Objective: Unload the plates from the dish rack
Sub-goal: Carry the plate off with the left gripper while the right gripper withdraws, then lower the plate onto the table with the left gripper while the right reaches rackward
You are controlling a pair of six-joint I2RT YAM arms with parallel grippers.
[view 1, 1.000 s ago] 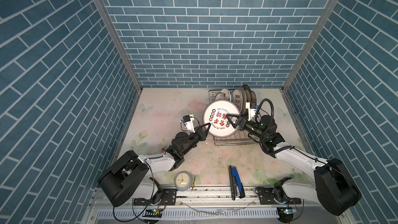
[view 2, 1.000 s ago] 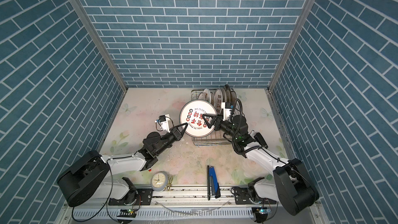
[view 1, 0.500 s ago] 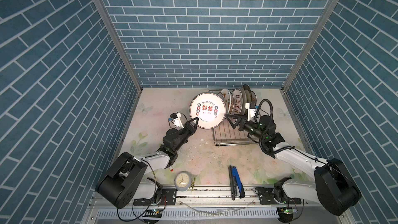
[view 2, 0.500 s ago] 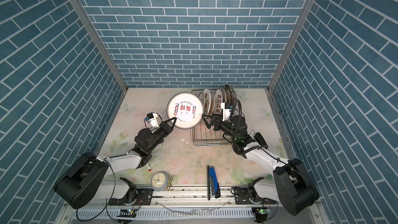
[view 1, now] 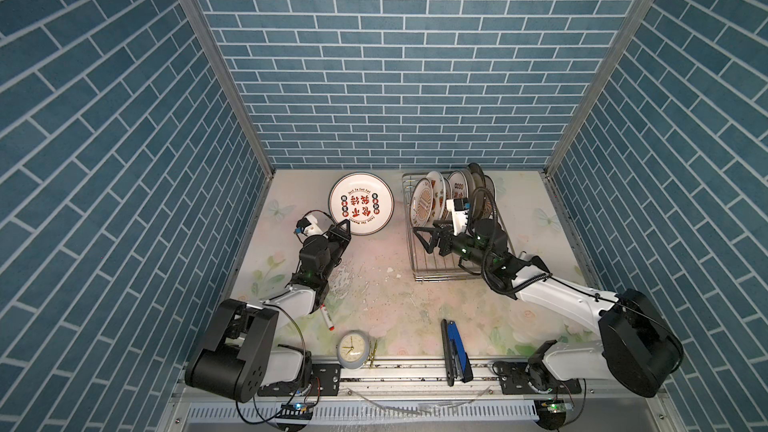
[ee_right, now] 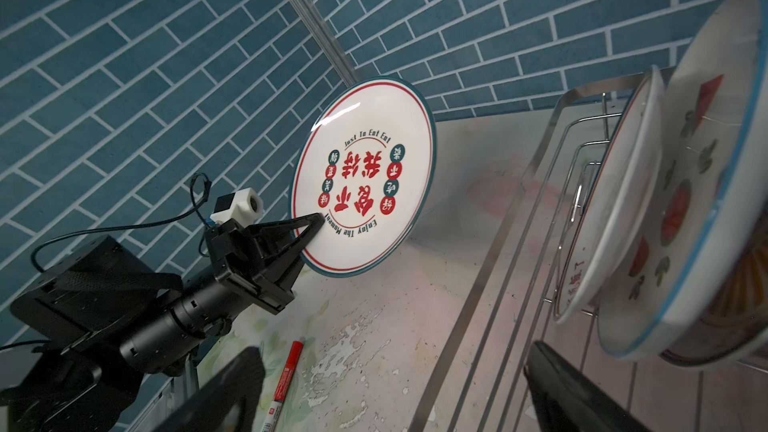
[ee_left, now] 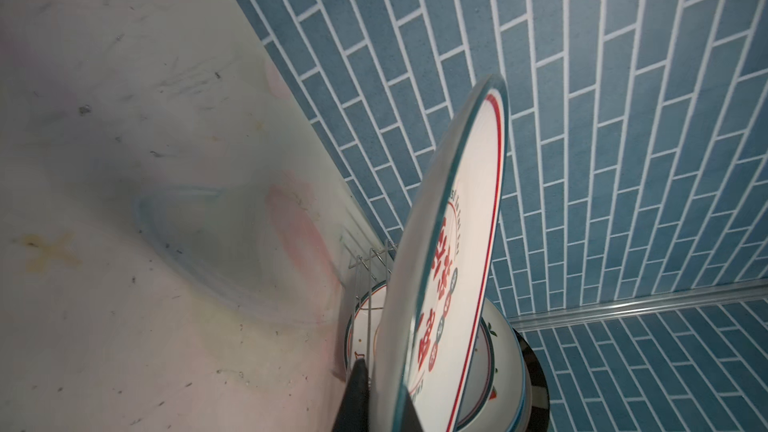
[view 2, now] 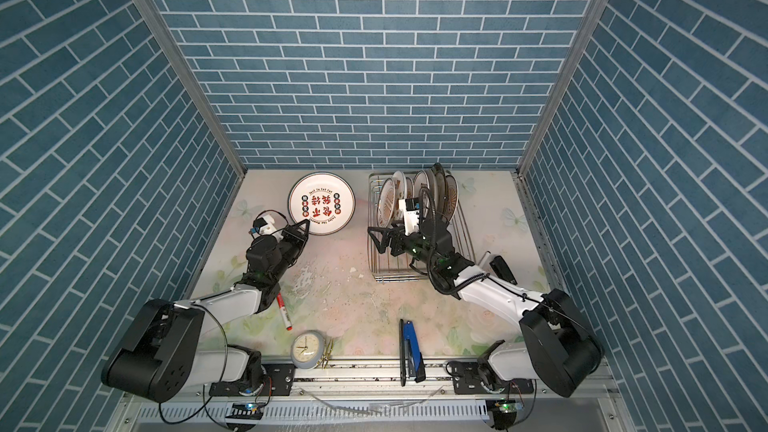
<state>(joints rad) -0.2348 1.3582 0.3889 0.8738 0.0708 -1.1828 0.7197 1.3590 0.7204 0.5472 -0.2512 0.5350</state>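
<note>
A white plate (view 1: pixel 361 203) (view 2: pixel 321 203) with red characters and a teal rim stands nearly upright off the table, left of the dish rack (view 1: pixel 457 277) (view 2: pixel 399 279). My left gripper (view 1: pixel 345 227) (view 2: pixel 304 228) is shut on its lower rim; the right wrist view shows that grip (ee_right: pixel 316 224) on the plate (ee_right: pixel 361 176). The left wrist view shows the plate (ee_left: pixel 440 263) edge-on between my fingers (ee_left: pixel 357 392). Several plates (view 1: pixel 428 201) (view 2: pixel 390 201) (ee_right: pixel 615 209) stand in the rack. My right gripper (view 1: pixel 422 238) (view 2: pixel 376 238) (ee_right: pixel 395 388) is open and empty over the rack's left side.
A red marker (view 1: pixel 327 317) (ee_right: pixel 286 380) lies by the left arm. A small clock (view 1: pixel 352 349) and a blue and black stapler (view 1: pixel 455 351) lie near the front rail. A black object (view 2: pixel 500 270) lies right of the rack. Brick walls close in three sides.
My left gripper has carried the plate left and toward the back wall, away from the rack. The right gripper stays open by the rack, barely shifted.
</note>
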